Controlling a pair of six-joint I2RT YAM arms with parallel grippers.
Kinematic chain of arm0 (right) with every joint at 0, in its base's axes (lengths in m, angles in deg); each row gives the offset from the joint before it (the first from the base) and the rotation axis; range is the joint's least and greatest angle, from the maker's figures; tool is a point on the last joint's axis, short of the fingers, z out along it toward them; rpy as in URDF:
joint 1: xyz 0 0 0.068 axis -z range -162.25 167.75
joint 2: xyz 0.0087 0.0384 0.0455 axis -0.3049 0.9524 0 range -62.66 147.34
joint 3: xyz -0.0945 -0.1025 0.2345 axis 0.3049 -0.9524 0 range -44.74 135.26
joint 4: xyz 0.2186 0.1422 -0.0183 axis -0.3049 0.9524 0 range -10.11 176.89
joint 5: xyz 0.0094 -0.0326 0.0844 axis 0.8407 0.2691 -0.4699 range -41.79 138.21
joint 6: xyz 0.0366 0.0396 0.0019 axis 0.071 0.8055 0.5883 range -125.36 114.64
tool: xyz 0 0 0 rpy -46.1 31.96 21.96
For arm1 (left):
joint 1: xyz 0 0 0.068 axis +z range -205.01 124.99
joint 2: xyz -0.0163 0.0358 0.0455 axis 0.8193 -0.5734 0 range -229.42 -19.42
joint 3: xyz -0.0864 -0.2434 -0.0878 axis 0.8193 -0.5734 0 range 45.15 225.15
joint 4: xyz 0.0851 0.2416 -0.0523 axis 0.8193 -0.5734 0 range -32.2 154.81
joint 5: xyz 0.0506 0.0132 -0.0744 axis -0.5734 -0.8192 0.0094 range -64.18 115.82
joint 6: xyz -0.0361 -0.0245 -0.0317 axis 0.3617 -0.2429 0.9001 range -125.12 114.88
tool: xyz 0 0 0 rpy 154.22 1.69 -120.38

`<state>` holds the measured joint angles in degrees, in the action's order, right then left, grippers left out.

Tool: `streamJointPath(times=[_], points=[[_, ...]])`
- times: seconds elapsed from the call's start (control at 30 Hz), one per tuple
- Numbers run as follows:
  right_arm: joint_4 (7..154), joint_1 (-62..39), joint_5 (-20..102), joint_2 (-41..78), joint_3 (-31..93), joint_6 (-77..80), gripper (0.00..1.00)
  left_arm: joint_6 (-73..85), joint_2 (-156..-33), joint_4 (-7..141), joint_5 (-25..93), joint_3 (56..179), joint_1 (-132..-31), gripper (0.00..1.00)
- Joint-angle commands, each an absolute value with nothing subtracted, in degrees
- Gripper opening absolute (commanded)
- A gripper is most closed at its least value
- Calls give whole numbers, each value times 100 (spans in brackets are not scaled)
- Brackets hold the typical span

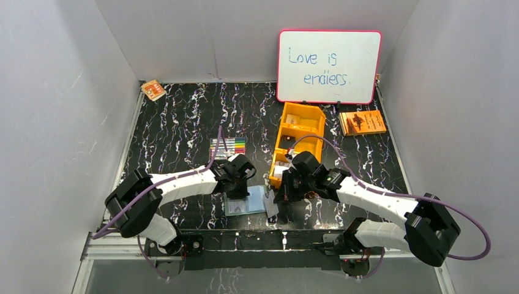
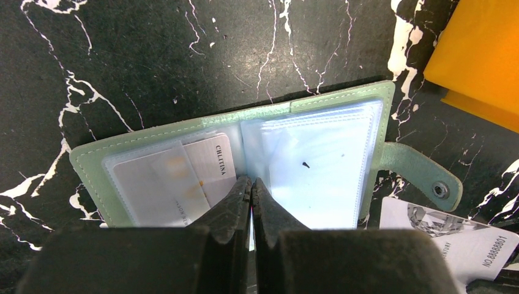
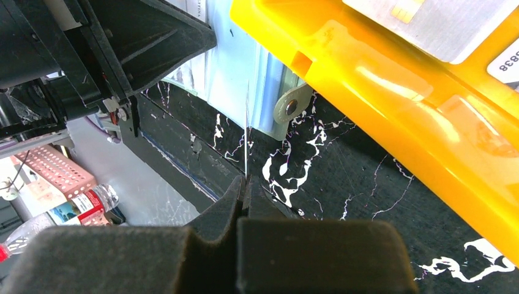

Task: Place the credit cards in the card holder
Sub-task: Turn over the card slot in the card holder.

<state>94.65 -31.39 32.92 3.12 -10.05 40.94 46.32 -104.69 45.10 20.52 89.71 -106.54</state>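
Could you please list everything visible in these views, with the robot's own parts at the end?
table: one, black marbled, under everything
card holder: one, grey-green with pale blue sleeves, open at the near edge
pocketed card: one, whitish, inside one sleeve
white card: one, gripped beside the holder's tab
bin: one, orange, three compartments, mid-table
chip card: one, grey, in the bin
bin card: one, white, beside it, mostly cropped
whiteboard: one, pink-framed, back wall
booklet: one, orange, right of bin
packet: one, orange-and-white, far left corner
pen pack: one, multicoloured, left of bin
left claw: one, black, shut on the holder's middle sleeve
right claw: one, black, shut on the white card
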Motion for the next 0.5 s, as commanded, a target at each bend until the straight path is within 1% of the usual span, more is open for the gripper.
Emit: streamJointPath(times=[0.0, 0.27, 0.47], points=[[9221, -3164, 3123, 384, -1021, 4102, 0, 4594, -10406, 4228, 1839, 8766, -10644, 0], [9067, -3164, 2968, 561, -1067, 4117, 0, 4621, -10406, 4270, 1853, 8703, -10648, 0], [9179, -3167, 3164, 521, -1065, 4160, 0, 4616, -10406, 4268, 1851, 8707, -10642, 0]])
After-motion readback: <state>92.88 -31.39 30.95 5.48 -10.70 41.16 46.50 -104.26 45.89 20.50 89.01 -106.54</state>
